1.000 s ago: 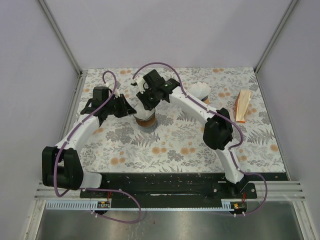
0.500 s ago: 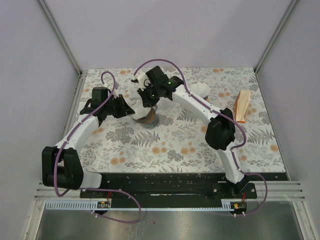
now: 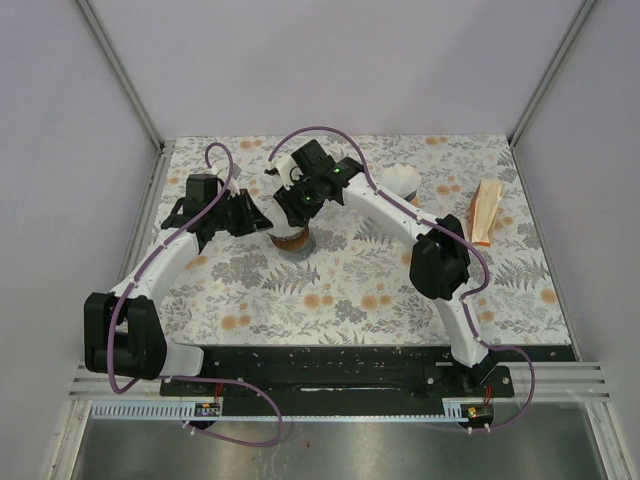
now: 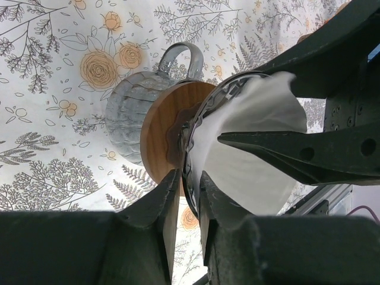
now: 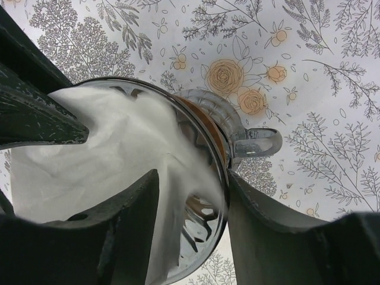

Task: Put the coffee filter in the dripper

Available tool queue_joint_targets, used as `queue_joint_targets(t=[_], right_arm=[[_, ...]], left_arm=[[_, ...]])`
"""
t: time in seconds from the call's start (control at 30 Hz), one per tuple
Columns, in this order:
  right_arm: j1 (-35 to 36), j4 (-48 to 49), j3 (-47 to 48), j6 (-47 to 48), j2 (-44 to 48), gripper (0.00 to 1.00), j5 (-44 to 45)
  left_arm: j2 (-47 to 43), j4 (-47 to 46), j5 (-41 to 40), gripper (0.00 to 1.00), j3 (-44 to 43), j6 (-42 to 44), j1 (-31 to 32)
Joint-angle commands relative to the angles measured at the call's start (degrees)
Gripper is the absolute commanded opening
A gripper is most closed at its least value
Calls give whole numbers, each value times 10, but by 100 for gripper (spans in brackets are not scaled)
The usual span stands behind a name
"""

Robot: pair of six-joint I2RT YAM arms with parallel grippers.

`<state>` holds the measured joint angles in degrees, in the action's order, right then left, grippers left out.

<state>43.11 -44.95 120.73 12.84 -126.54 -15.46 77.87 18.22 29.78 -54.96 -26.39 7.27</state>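
White paper coffee filter (image 5: 101, 142) is down inside the clear ribbed glass dripper (image 4: 127, 116), which sits far-centre on the floral table cover (image 3: 350, 290), a touch left of middle. Paper looks crumpled and one edge pokes past the rim, so I'd call it not fully seated. Left gripper (image 4: 189, 178) is pinched narrow on the rim's left side, steadying the dripper. Right gripper (image 5: 191, 178) straddles the rim with jaws apart: one finger (image 5: 133, 219) inside on the paper, the other outside by the glass handle (image 5: 278, 141). My plan: keep left's pinch, smooth the paper against the wall with the inner finger, light pressure to avoid tearing, then lift straight out.
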Motion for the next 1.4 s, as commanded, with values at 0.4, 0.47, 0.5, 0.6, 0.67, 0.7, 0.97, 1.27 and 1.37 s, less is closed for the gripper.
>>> queue_joint_targets(t=[0.4, 0.47, 0.5, 0.6, 0.67, 0.7, 0.97, 1.27, 1.37], right_arm=[[0, 1, 12, 1, 45, 69, 32], [0, 1, 17, -3, 49, 70, 35], [0, 2, 21, -4, 50, 72, 39], [0, 2, 26, -5, 57, 78, 43], [-1, 3, 28, -8, 61, 83, 40], [0, 3, 28, -8, 64, 84, 37], [0, 3, 32, -11, 88, 92, 47], [-4, 5, 39, -39, 156, 96, 79], [-15, 6, 28, -59, 190, 98, 112]], left_arm=[[-25, -21, 13, 49, -19, 13, 0], [-28, -19, 12, 53, -23, 15, 0], [-30, -18, 11, 57, -24, 18, 0], [-38, -14, 6, 63, -26, 22, 0], [-41, -13, 4, 67, -27, 25, 0], [-43, -13, 3, 68, -29, 27, 0], [-46, -4, -2, 74, -37, 35, -1], [-77, 9, -51, 82, -65, 76, -17], [-93, 14, -81, 86, -73, 99, -24]])
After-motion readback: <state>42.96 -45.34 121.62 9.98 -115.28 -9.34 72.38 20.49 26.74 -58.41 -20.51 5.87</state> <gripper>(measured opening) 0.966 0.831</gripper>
